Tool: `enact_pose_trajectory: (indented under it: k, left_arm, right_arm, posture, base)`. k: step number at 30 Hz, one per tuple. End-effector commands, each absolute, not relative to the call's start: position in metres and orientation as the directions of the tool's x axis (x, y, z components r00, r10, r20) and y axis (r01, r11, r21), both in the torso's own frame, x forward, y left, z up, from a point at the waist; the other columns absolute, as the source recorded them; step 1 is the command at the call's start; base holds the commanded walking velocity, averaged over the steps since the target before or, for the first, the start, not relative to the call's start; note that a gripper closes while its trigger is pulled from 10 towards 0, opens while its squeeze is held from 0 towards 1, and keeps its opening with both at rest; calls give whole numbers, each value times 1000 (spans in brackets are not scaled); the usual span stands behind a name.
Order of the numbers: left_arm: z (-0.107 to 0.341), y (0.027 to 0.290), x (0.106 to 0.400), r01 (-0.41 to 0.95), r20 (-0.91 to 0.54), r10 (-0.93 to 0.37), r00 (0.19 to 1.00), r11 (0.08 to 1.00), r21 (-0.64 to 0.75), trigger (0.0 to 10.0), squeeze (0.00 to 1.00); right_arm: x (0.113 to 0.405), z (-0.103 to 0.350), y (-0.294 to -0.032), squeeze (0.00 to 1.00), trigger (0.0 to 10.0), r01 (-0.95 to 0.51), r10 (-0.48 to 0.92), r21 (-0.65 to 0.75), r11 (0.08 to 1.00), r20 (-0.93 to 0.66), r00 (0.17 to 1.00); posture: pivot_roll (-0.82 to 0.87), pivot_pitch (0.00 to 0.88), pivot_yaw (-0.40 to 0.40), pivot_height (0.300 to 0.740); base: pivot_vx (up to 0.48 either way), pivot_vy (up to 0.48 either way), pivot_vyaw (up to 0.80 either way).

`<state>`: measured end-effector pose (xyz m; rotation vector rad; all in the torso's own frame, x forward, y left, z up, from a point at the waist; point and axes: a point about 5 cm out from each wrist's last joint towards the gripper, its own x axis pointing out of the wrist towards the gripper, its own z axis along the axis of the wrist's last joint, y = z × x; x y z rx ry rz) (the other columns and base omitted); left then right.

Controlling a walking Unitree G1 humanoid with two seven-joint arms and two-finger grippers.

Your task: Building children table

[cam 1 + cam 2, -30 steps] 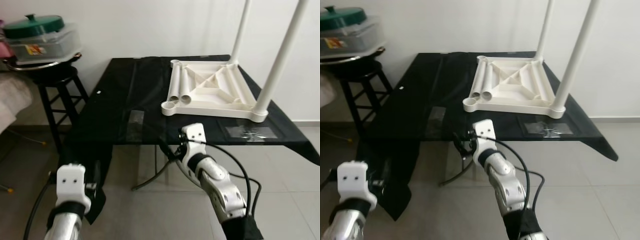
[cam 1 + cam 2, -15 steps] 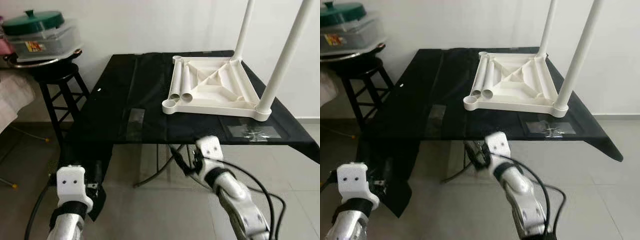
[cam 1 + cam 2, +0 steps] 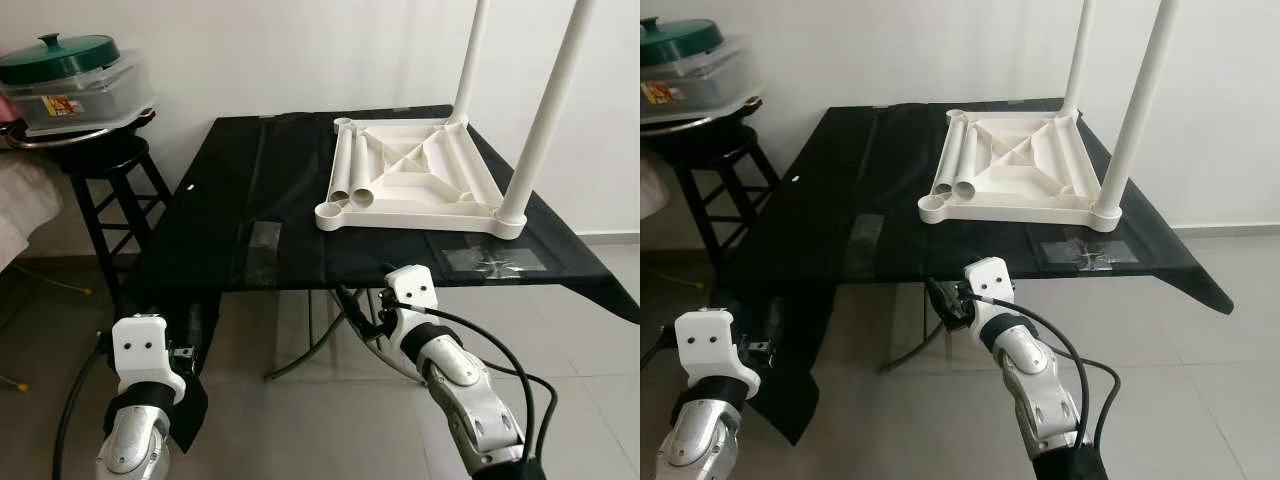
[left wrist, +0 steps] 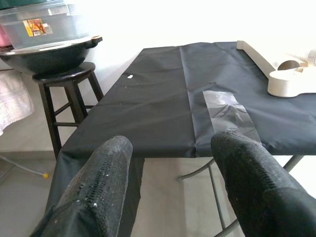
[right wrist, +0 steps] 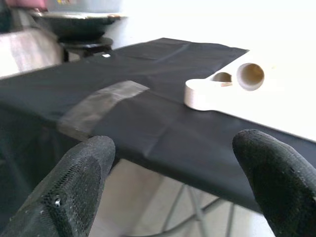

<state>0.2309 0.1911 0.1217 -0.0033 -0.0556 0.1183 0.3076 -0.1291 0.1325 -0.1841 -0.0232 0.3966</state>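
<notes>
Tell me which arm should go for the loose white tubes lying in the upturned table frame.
Right. The right gripper, jaws open, sits above and just in front of the black-covered table's front edge, roughly in front of the two loose white plastic leg tubes in the upturned white table frame. The left gripper hangs at about the same height, off by the draped corner.

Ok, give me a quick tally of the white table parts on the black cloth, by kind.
Upside-down tabletop frame: 1
Legs standing fitted in the frame's corners: 2
Loose legs lying inside the frame: 2
Total: 5 parts
</notes>
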Motion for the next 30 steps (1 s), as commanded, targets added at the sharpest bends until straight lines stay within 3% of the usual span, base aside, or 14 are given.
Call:
enact_pose_trajectory:
  k: [1, 30]
  left_arm:
    - [120, 193, 233, -122, 44, 122, 992, 993, 3, 10000, 0]
    - [122, 194, 238, -117, 52, 118, 992, 993, -23, 10000, 0]
  right_arm:
    - [308, 134, -125, 0, 10000, -391, 400, -215, 895, -1, 916]
    - [313, 138, -129, 0, 10000, -382, 395, -229, 895, 11, 919]
  posture:
    - [18, 0, 28, 740]
    - [2, 39, 30, 740]
  base:
    - [0, 0, 0]
    - [0, 0, 0]
